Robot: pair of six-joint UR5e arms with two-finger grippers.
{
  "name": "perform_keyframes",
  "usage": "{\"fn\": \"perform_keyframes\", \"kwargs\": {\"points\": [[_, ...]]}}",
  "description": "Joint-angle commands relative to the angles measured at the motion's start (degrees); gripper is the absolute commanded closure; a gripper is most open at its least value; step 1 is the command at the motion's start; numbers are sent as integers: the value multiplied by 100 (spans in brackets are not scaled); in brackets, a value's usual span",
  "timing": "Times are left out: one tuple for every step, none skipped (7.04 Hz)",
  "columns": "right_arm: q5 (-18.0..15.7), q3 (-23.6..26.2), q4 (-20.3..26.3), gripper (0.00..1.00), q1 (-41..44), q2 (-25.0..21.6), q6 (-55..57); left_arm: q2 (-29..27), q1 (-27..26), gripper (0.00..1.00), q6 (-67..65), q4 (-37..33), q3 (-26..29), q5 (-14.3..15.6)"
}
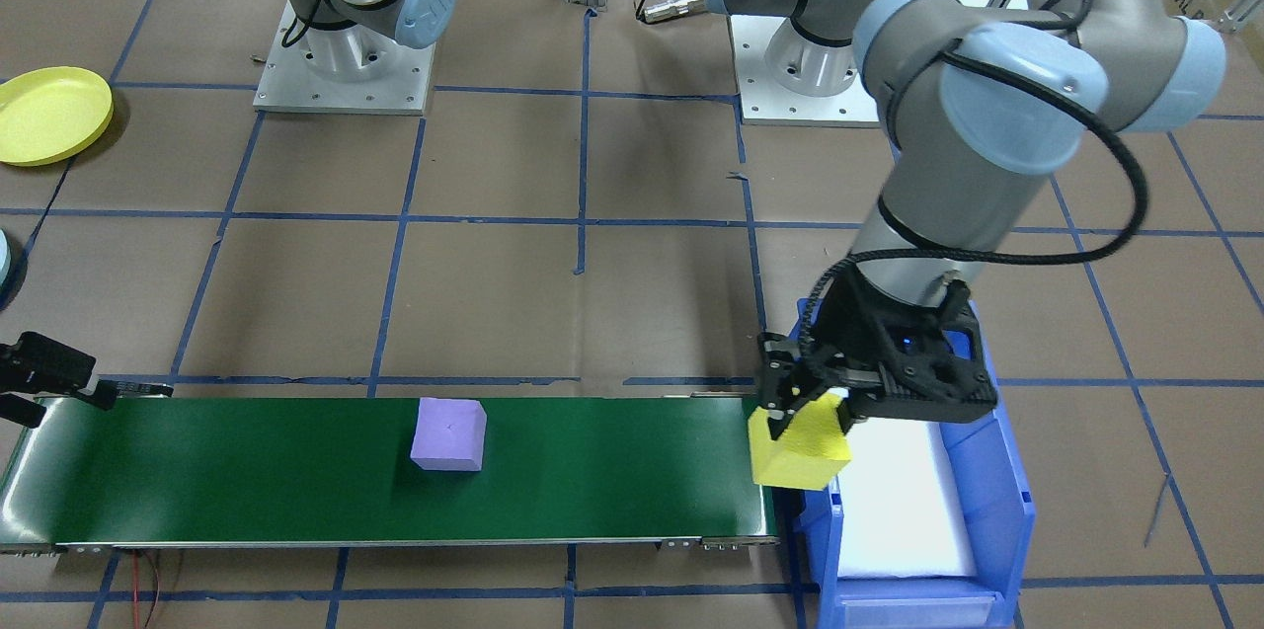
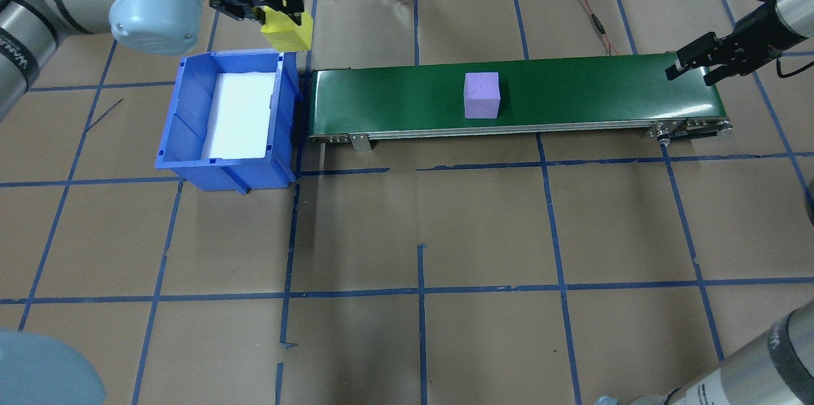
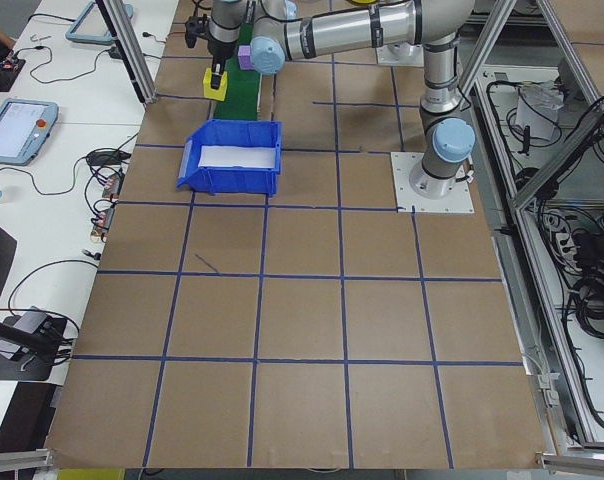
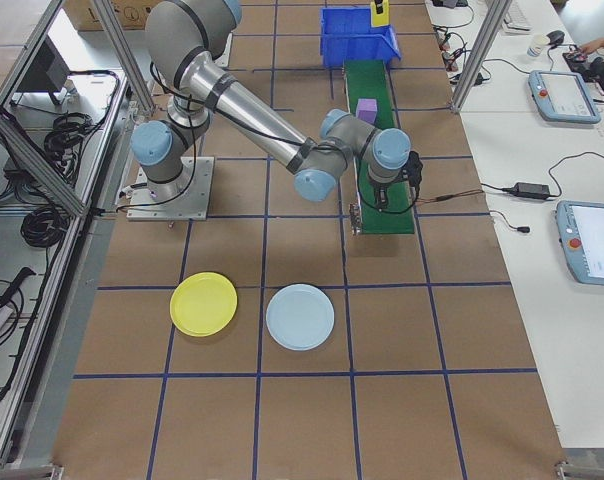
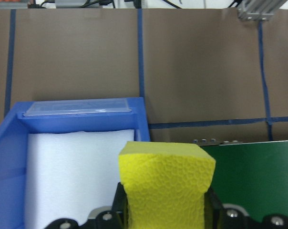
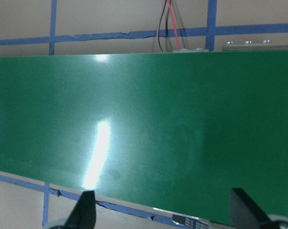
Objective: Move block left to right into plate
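Left gripper (image 1: 812, 412) pinching a yellow foam block (image 1: 800, 446) above the green conveyor belt (image 1: 296, 491); right gripper (image 2: 690, 66), fingers spread, over the belt's opposite end.

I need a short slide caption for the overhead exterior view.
Left gripper holds a yellow block beside the blue bin; a purple block rides the green conveyor.

Bright, even light — glare streaks the belt (image 6: 98, 152).

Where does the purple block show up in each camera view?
Front-facing: purple block mid-belt, left of centre.
Overhead: mid-belt, right of centre.
Left side: small sliver, top, behind the near arm.
Right side: on the belt, top centre.
Both wrist views: not visible.
Shared landmark: green conveyor belt.
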Motion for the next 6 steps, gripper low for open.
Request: {"fn": "perform_keyframes", "kwargs": {"points": [[1, -4, 2, 0, 0, 0, 33, -466, -326, 66, -722, -15, -70, -45], [1, -4, -7, 0, 0, 0, 33, -696, -344, 66, -758, -6, -157, -63], [1, -4, -7, 0, 0, 0, 33, -750, -353, 62, -750, -6, -324, -63], [1, 5, -7, 0, 0, 0, 33, -777, -353, 18, -706, 2, -395, -54], [1, 14, 2, 0, 0, 0, 33, -777, -353, 0, -732, 11, -291, -54], [1, 14, -7, 0, 0, 0, 41, -533, -353, 0, -663, 29, -194, -2]]}}
